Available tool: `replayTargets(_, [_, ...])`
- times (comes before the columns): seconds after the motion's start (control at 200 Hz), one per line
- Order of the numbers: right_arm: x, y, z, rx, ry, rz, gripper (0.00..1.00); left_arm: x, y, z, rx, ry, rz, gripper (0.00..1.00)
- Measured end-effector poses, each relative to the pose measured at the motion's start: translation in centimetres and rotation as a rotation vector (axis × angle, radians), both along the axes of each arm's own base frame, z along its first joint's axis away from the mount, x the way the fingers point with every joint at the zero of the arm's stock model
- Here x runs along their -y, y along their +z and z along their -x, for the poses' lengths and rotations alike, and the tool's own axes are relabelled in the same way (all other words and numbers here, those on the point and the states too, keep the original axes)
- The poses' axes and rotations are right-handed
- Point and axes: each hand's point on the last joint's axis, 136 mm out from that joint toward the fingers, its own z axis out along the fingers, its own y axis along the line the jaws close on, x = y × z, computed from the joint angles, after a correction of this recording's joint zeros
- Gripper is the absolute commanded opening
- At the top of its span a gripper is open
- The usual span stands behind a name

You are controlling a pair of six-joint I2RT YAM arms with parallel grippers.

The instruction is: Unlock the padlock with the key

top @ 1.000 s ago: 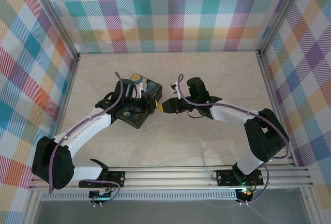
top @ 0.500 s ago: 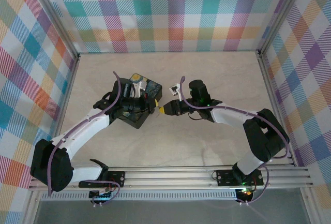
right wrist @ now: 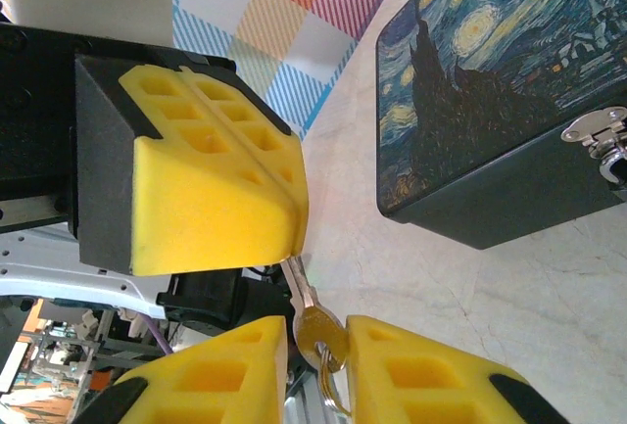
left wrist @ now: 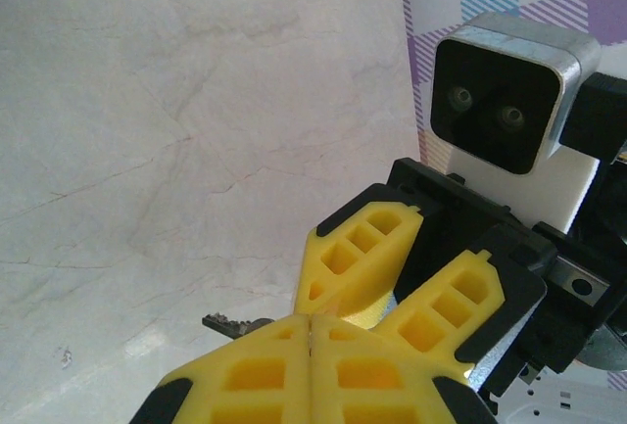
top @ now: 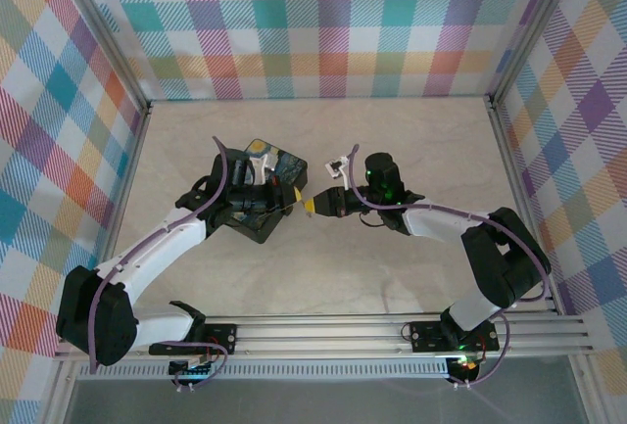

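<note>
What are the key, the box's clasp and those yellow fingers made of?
Key: metal, brass-coloured head, silvery blade, shiny. Clasp: bright polished metal, glinting. Yellow fingers: matte plastic or rubber, probably; moulded hollow cells, no shine.

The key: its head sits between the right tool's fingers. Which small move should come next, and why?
Probably close the right tool fully on the key head. Its fingers flank the head, but I cannot tell whether they pinch it yet, while the shut left tool holds the blade. Only then should the left tool let go.
</note>
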Motion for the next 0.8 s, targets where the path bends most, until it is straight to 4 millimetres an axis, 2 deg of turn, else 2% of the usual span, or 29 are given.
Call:
replayTargets(0.26, [0.07, 0.40, 0.01, -0.011, 0.003, -0.020, 0.00, -0.10, 0.15, -0.20, 0.000, 0.009, 0.007, 0.00])
replayTargets(0.475, [0.20, 0.70, 0.11, -0.023, -0.010, -0.059, 0.00, -0.04, 0.33, -0.28, 0.006, 0.009, 0.013, 0.00])
replayTargets(0.66, [0.32, 0.82, -0.09, -0.022, -0.030, -0.059, 0.00, -0.17, 0.18, -0.43, 0.004, 0.014, 0.007, 0.38])
replayTargets(0.8, [0.94, 0.40, -0.26, 0.003, -0.073, -0.001, 0.00, -0.52, -0.13, -0.48, -0.017, 0.029, -0.005, 0.51])
